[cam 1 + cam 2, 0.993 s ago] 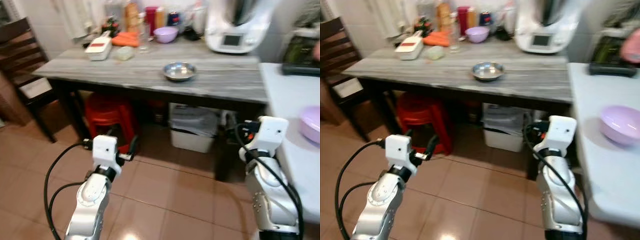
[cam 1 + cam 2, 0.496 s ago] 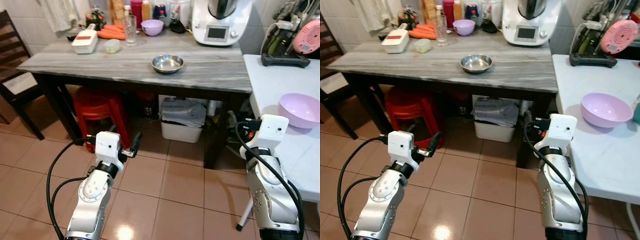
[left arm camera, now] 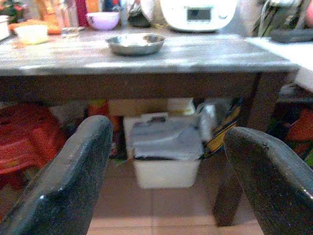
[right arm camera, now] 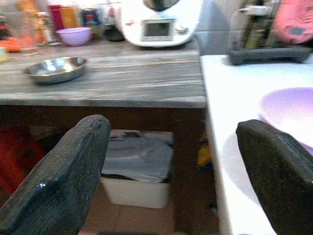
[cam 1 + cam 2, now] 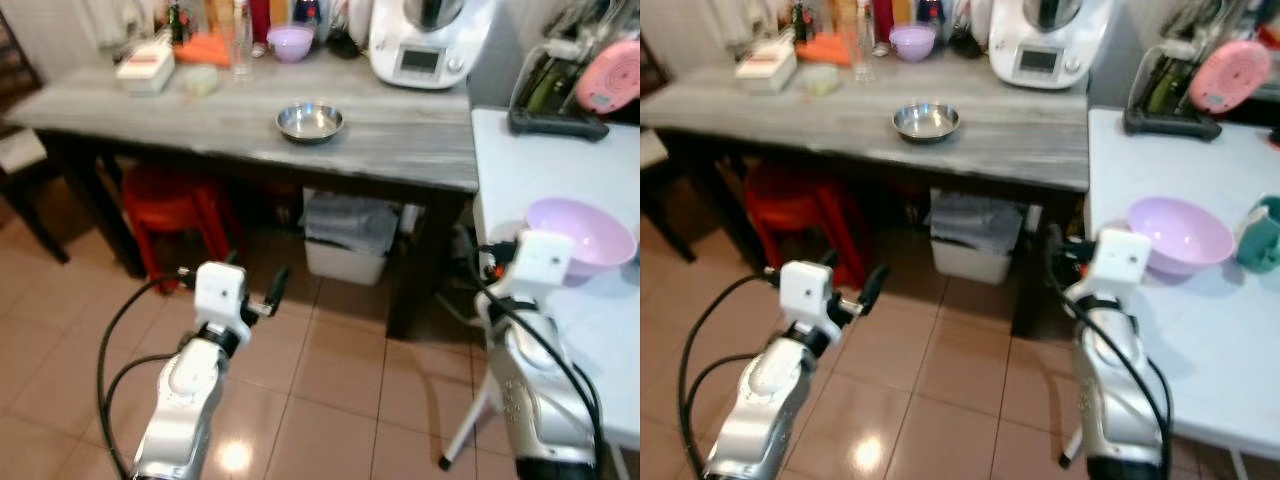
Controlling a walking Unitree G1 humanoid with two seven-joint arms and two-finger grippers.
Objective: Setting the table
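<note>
A grey wood-grain table [image 5: 1020, 150] runs across the far side of the scene; a small steel dish [image 5: 926, 121] sits alone near its middle, well apart from the clutter along the far edge. That clutter includes a small purple bowl [image 5: 912, 41], a clear glass [image 5: 863, 40] to its left, something orange [image 5: 821, 48] further left, a white box with a red label [image 5: 766, 66] whose writing is too blurred to read, and several bottles [image 5: 880, 15] with illegible labels; on the far right end of the table stands a white kitchen machine [image 5: 1040, 45] with a small dark display, no brand name readable.

To the right a white table [image 5: 1240, 350] meets the grey one at a corner; a large lilac bowl [image 5: 1180, 233] rests on it near its left edge, a teal cup [image 5: 1262, 233] just beside the bowl on the right, and a dark rack with a pink round thing [image 5: 1230, 75] at the far end.

Under the grey table a red plastic stool [image 5: 800, 200] stands to the left and a white bin [image 5: 975, 240] with grey contents to the right; the floor is brown tile [image 5: 960, 380].

The left gripper [image 3: 164, 176] is held level in front of the grey table, a little above the height of its top, its fingers [image 3: 73, 181] spread wide with nothing between them; the right gripper [image 4: 181, 176] is held just off the white table's left edge, near the lilac bowl, fingers [image 4: 63, 171] likewise wide apart and empty.
</note>
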